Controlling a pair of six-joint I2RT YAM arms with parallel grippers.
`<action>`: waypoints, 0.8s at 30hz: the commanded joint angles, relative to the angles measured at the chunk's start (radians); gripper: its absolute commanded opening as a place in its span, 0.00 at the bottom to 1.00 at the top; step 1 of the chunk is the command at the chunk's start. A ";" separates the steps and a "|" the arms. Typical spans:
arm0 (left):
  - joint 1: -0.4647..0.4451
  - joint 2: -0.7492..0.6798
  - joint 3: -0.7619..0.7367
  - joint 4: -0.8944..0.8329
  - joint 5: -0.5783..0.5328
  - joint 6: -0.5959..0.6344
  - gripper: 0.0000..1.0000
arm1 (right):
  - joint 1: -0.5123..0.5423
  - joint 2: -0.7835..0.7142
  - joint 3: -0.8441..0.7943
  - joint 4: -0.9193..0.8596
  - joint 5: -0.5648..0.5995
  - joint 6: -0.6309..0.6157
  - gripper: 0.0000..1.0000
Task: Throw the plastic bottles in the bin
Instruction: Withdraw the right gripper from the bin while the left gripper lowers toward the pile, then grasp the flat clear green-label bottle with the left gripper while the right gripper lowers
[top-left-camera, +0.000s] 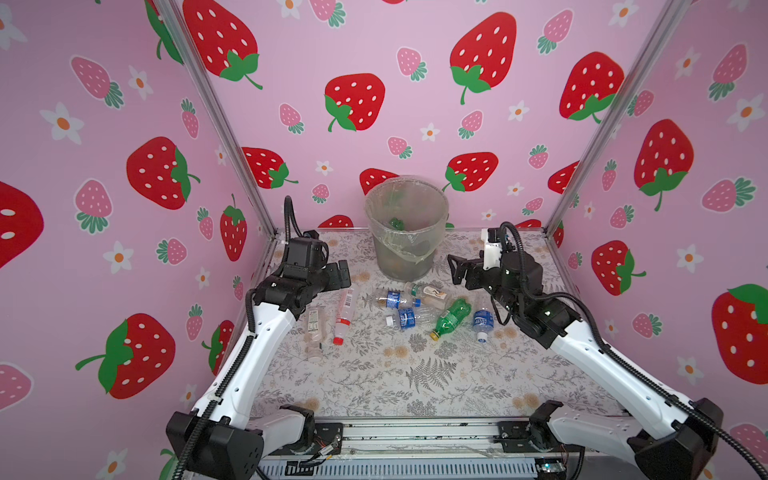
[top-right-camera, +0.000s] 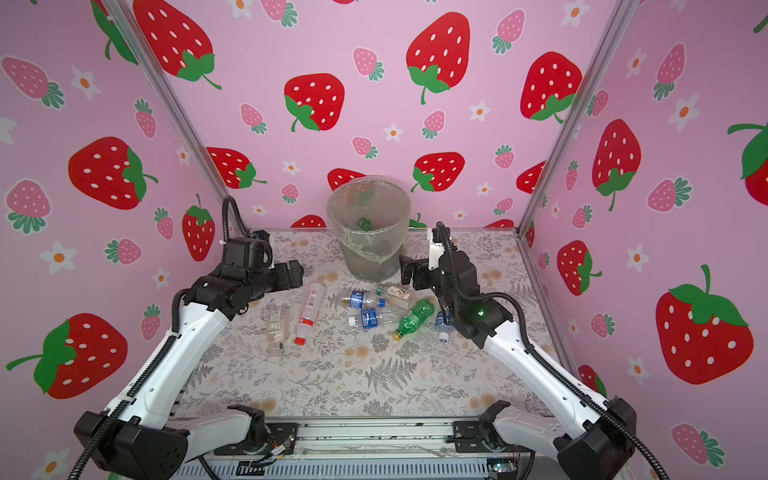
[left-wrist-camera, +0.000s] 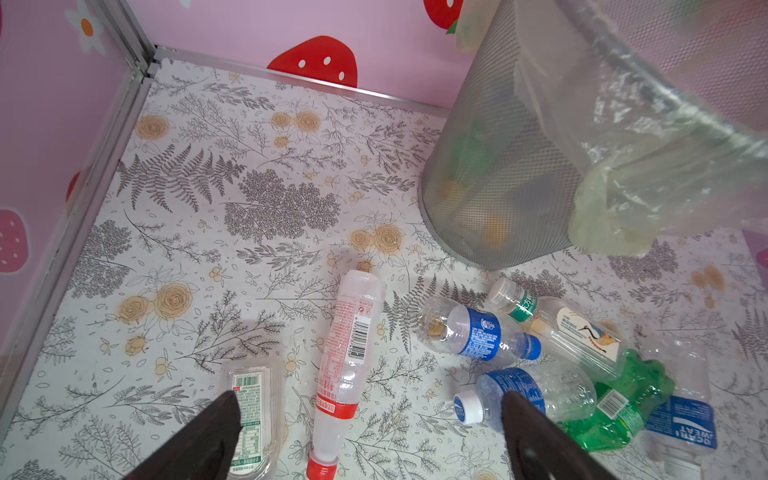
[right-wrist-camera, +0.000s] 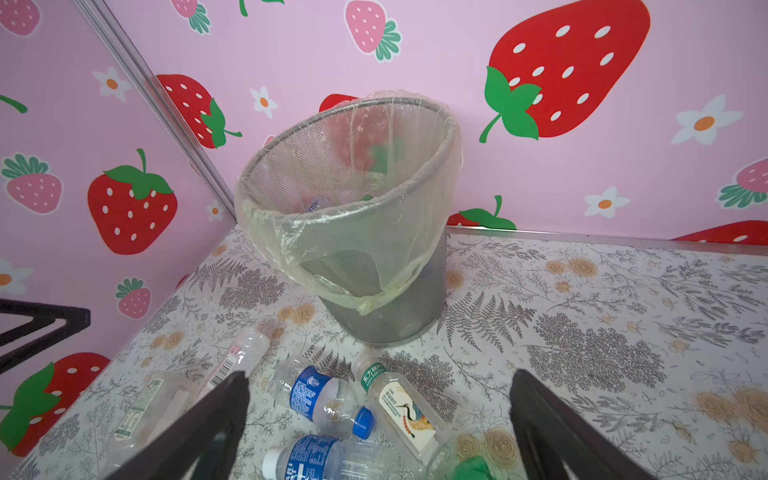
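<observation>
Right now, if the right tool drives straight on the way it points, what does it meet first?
Most likely the bin, on its near wall. The open right tool aims at it. The bird-label bottle just ahead seems to lie below that line, though depth is unclear.

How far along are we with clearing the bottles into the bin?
Partly done: the bin already holds some, a green bottle among them. Nothing in hand: the left end effector and right end effector hover open and empty. Left: seven bottles lying on the table in front of the bin, from the clear bottle left of the red-capped one to the blue-labelled bottle beside the right arm.
</observation>
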 joint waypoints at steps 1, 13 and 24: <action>0.025 -0.007 -0.029 -0.053 0.062 -0.044 0.99 | 0.001 -0.044 -0.048 -0.026 -0.002 -0.001 0.99; 0.061 -0.041 -0.163 -0.131 -0.039 -0.095 0.99 | -0.008 -0.153 -0.220 -0.023 -0.042 -0.005 0.99; 0.111 -0.109 -0.338 -0.020 -0.030 -0.144 0.99 | -0.025 -0.163 -0.286 -0.031 -0.085 -0.031 0.99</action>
